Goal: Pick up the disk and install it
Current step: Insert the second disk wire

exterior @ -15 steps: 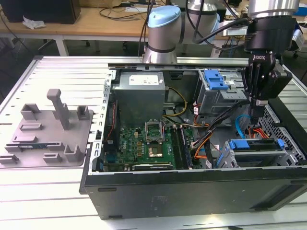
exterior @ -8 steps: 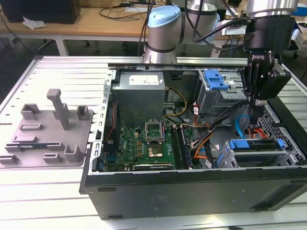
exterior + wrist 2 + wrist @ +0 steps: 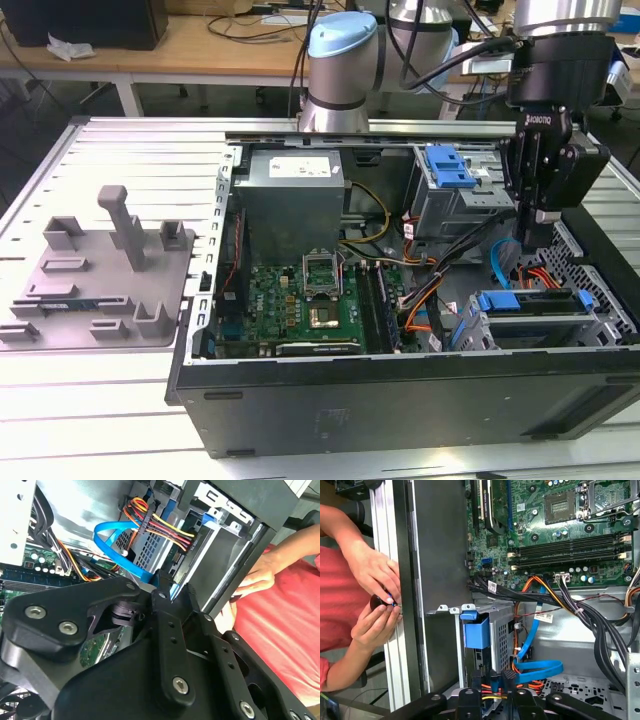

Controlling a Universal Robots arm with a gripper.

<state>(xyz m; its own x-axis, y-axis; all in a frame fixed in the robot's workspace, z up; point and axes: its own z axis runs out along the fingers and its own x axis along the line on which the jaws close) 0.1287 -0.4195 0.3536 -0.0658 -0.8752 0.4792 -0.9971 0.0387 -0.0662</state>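
Gripper [image 3: 535, 232] hung just above the drive cage [image 3: 600, 325], disk [image 3: 528, 301] lying in the cage.

The claw was part open. The disk with its blue rail sat inside the cage, and the blue cable [image 3: 498, 262] curved up beside the cage. To seat the disk well, the push probably had to be straight and even, clear of that cable.

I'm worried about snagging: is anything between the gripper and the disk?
Yes. A blue flat cable and a bundle of coloured wires seem to run between the gripper and the disk, which sits in its cage.
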